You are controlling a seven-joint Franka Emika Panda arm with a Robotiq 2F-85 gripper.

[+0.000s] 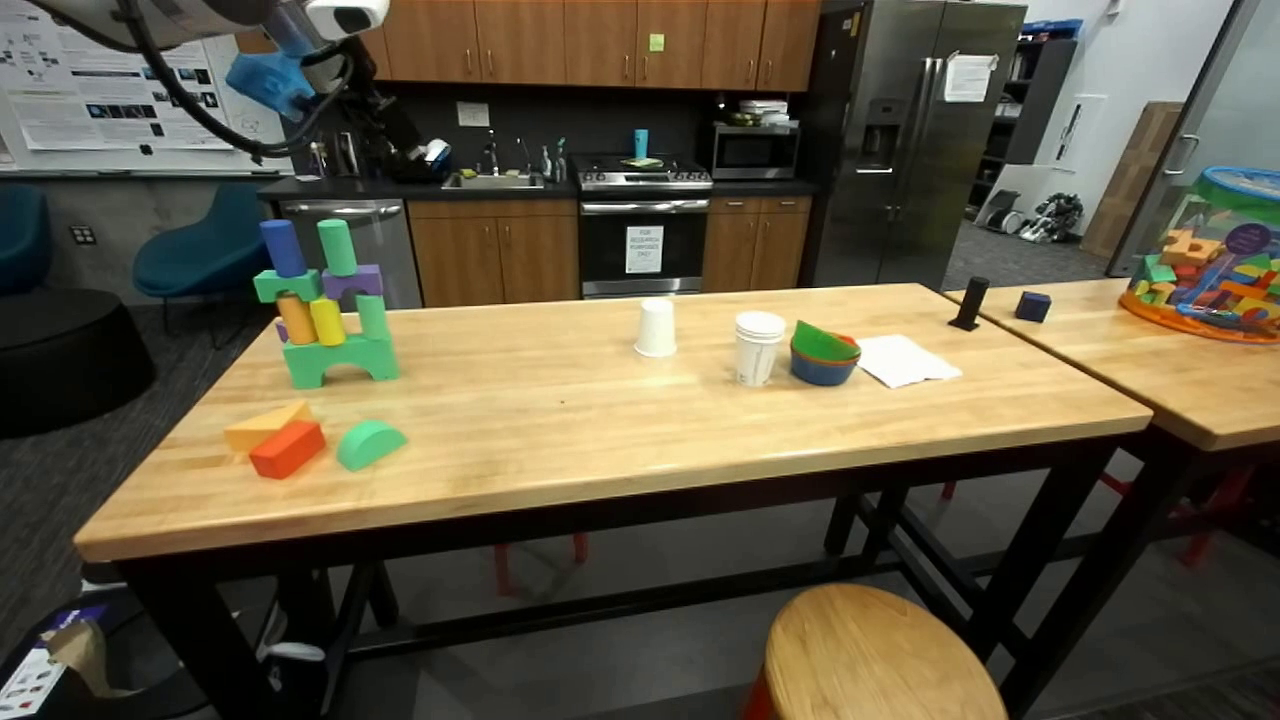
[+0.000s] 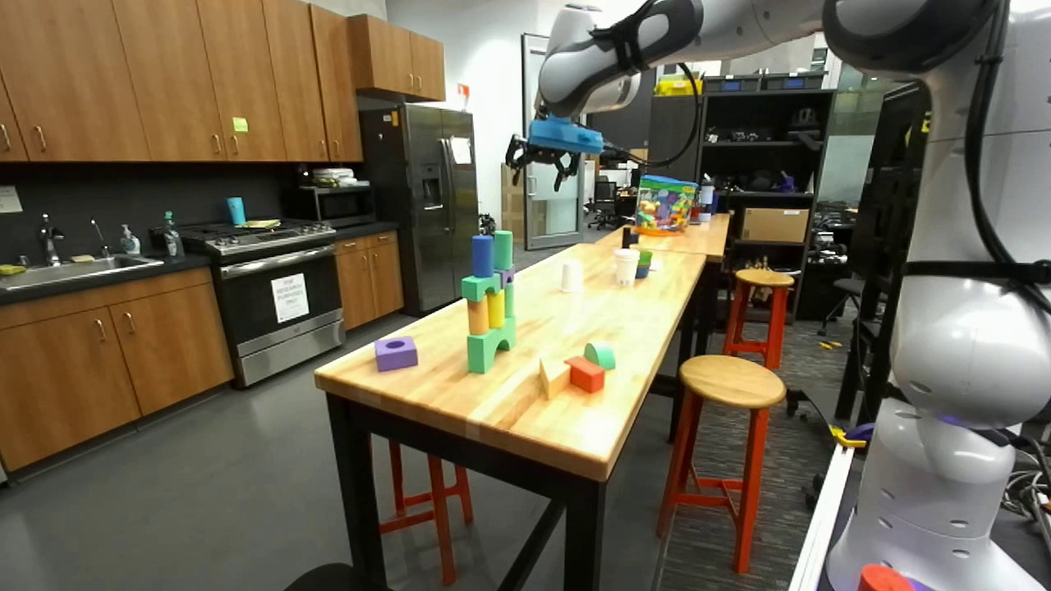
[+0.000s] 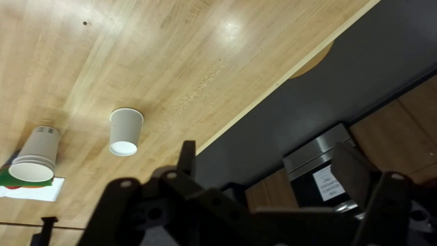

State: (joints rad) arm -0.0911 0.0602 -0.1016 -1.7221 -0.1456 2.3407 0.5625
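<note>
One upside-down paper cup (image 3: 126, 129) is seen on the counter (image 3: 191, 68), above which the tool (image 3: 265, 153) is spread wide.

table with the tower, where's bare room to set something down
Free: the stretch of table between the block tower and lone cup. Crowded: the tower's end, with loose blocks, and around the stacked cups, bowls and paper.
</note>
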